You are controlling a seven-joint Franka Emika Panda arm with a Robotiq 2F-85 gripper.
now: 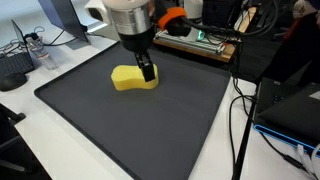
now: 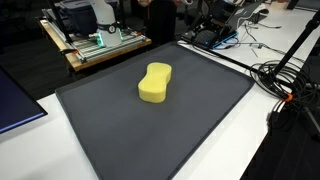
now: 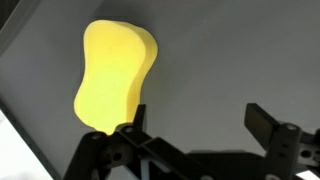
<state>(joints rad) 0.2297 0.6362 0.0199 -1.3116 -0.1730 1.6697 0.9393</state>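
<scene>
A yellow, peanut-shaped sponge (image 1: 128, 78) (image 2: 154, 83) lies flat on a dark grey mat (image 1: 130, 125) (image 2: 150, 135). My gripper (image 1: 147, 70) hangs well above the sponge's height in an exterior view. In the wrist view the sponge (image 3: 115, 72) sits up and to the left, and the gripper (image 3: 197, 125) stands open. One fingertip (image 3: 131, 128) is at the sponge's near edge and the other is far off to the right. Only bare mat (image 3: 210, 70) shows between the fingers. Nothing is held.
A wooden board with electronics (image 1: 195, 40) (image 2: 95, 40) stands beyond the mat's far edge. Loose cables (image 1: 240, 110) (image 2: 282, 80) run along one side of the mat on the white table. A dark flat panel (image 2: 15, 105) lies off another side.
</scene>
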